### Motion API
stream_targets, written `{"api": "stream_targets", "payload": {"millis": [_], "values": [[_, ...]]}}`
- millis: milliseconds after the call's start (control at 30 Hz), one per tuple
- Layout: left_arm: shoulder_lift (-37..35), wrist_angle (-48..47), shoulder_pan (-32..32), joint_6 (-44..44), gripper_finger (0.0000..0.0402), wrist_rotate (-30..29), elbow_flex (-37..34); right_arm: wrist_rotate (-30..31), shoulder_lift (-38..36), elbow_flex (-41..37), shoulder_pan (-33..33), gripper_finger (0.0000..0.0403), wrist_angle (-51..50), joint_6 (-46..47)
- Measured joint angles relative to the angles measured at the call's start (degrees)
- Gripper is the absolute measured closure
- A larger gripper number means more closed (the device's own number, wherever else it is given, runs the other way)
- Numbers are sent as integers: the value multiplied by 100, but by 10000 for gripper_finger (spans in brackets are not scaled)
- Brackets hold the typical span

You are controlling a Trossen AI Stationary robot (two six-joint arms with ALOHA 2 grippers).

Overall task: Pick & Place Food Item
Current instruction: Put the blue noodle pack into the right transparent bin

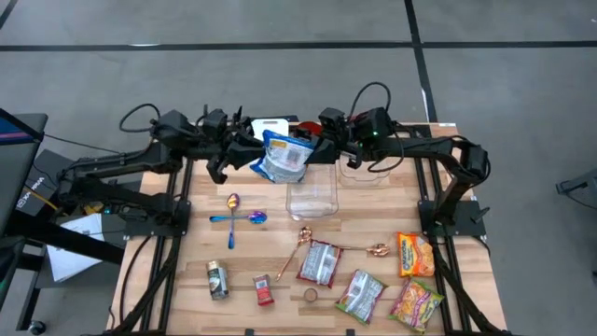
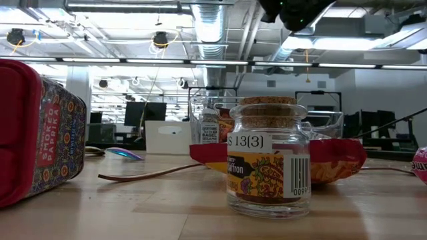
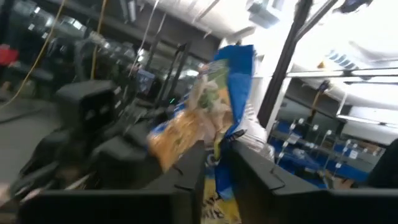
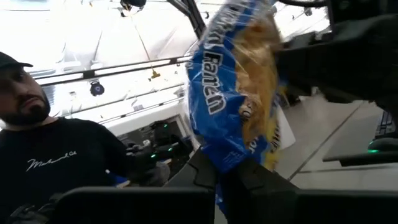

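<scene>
A blue snack bag (image 1: 284,157) with yellow print is held up between my two grippers over the table's far edge. My left gripper (image 1: 252,154) is opening at its left side and my right gripper (image 1: 315,149) is shut on its right side. The bag also shows in the left wrist view (image 3: 217,93) and in the right wrist view (image 4: 239,87). A clear plastic tub (image 1: 312,193) stands on the table just in front of the bag, and a second clear tub (image 1: 364,173) stands to its right. My left gripper is letting go of the bag's edge (image 3: 216,158) between its two fingers, coming level from the table's left. The bag stands up past the fingers, lifted clear of the table. My right gripper pinches the bag's opposite edge (image 4: 225,167) between its two fingers, coming level from the table's right. The bag is lifted clear and rises beyond the fingers.
On the near half lie two spoons (image 1: 233,219), two copper spoons (image 1: 298,245), several snack packets (image 1: 320,263) (image 1: 415,254), a small jar (image 1: 217,280) and a red tin (image 1: 264,289). A person (image 4: 50,155) shows in the right wrist view.
</scene>
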Motion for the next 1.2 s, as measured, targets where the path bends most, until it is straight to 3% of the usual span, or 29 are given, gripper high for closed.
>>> {"api": "stream_targets", "payload": {"millis": [300,567,700,933,1067,1200], "values": [[-962,-1618,205,277,224,-11,0,-372,-67,0,-110,402,-212,279],[-1368,-2141,200,286,203,-83,0,-1009,-327,-2,-544,403,-1315,-4],[-1360,-2213,183,287,212,-81,0,-1240,-696,-2,-894,403,-2886,-900],[-1241,-2240,183,289,222,-73,-24,-1144,-1493,-2,-1517,403,-6954,-3366],[-1200,-2216,183,446,221,-68,-24,-493,-1919,-2,-1832,403,-8999,-4409],[-1123,-2188,188,465,220,-63,-23,768,-2316,-2,-2056,403,-10704,-5052]]}}
